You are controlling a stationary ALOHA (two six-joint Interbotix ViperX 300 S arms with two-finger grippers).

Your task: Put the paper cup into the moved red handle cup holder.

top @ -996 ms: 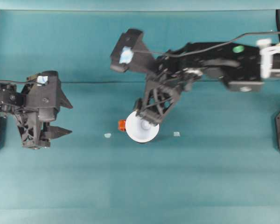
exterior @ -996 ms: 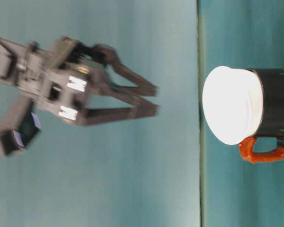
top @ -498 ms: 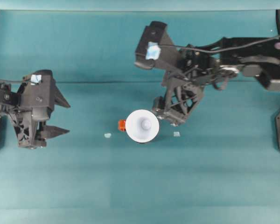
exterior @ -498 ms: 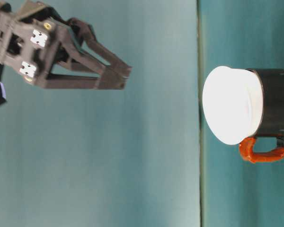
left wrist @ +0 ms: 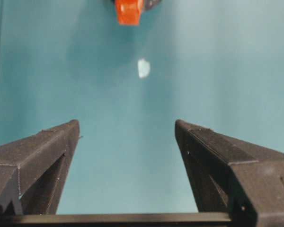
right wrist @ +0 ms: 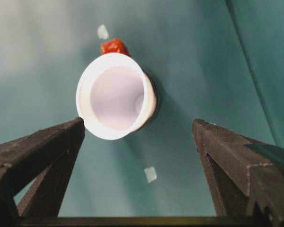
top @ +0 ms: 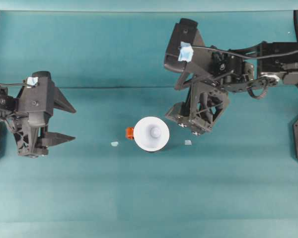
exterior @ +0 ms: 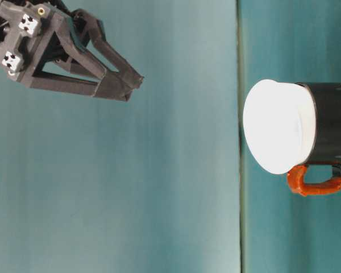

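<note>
One step looks left: your check that the paper cup sits true.
Overhead, the paper cup [top: 151, 134] rests in the red handle cup holder [top: 130, 133]; both claws, right claw [top: 189, 129] and left claw [top: 64, 122], gape empty. Table-level, the cup sits seated; judge it placed, then retreat.

A teal table [top: 139, 198] carries the red handle cup holder [exterior: 329, 132] between two small pale scraps [top: 114, 144].
</note>
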